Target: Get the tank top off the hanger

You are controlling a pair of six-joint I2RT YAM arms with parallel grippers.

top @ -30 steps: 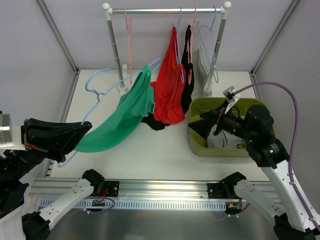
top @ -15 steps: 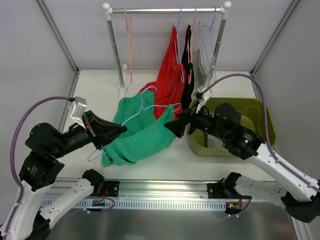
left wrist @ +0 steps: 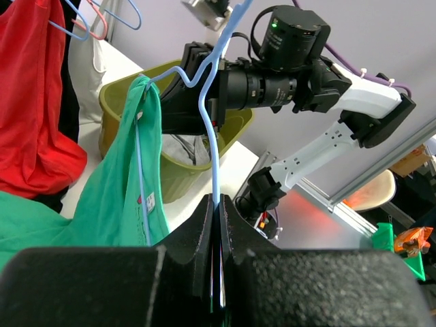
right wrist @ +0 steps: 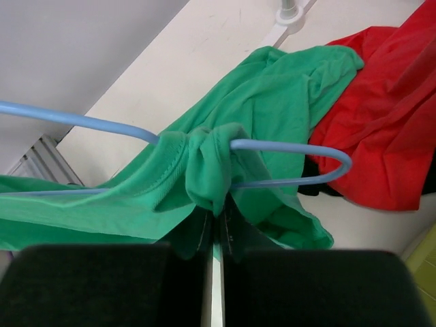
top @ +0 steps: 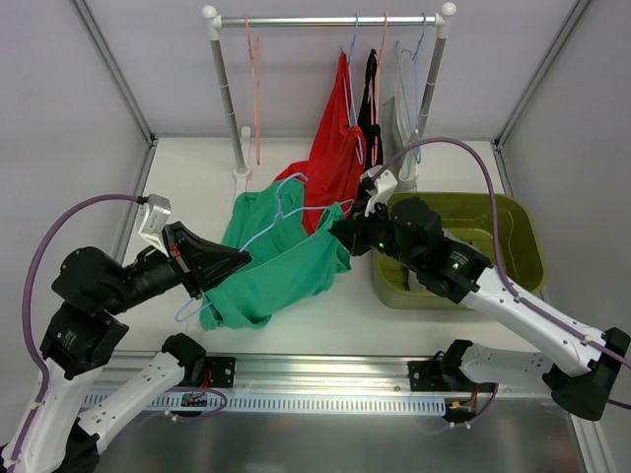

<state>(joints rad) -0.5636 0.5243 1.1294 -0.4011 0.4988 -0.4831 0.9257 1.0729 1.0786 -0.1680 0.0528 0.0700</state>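
Left gripper (left wrist: 216, 204): is clamping the blue hanger (left wrist: 214, 150) wire.
Right gripper (right wrist: 216, 216): is pinching the green tank top (right wrist: 286, 95) strap.

The left arm reaches to the right, its hand (top: 237, 258) closed on the hanger (left wrist: 214, 157). The right arm stretches left, its hand (top: 340, 233) pinching the tank top (top: 281, 271).

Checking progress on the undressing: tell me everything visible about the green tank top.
The green tank top looks like soft knit, crumpled, sagging toward the table while threaded on the light-blue wire hanger. One strap bunches round the hanger's bent end, pinched by the right claw. The left claw grips only the hanger. A red garment is beside it.
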